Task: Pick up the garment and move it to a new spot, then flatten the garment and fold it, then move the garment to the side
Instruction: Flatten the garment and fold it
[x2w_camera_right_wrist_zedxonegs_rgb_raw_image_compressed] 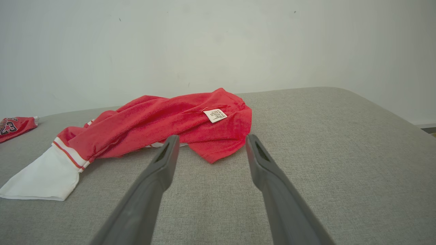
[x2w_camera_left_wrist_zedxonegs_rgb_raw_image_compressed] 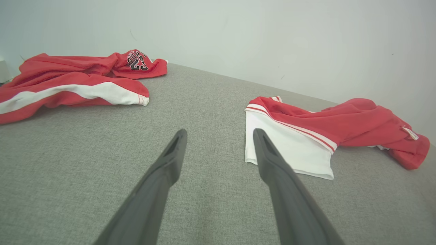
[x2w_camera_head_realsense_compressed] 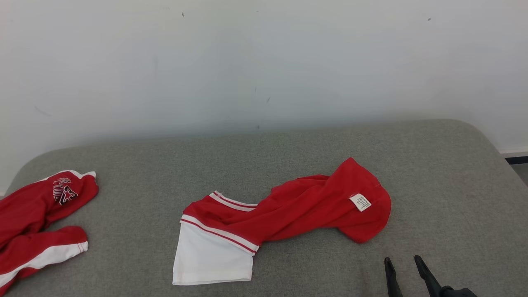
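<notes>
Fingers (x2w_camera_left_wrist_zedxonegs_rgb_raw_image_compressed: 163,170) spread wide on left gripper (x2w_camera_left_wrist_zedxonegs_rgb_raw_image_compressed: 219,132) and right gripper (x2w_camera_right_wrist_zedxonegs_rgb_raw_image_compressed: 212,136), both empty, crumpled red-and-white garment (x2w_camera_head_realsense_compressed: 297,206) lying untouched nearby.

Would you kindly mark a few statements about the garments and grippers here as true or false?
1. The garment lies crumpled, not flat. True.
2. The right gripper is shut on it. False: it is open, apart from the fabric.
3. A white label shows on its red part. True.
4. The second garment is blue. False: it is red with a white stripe.
5. The left gripper holds a sleeve. False: it is open and holds nothing.
</notes>
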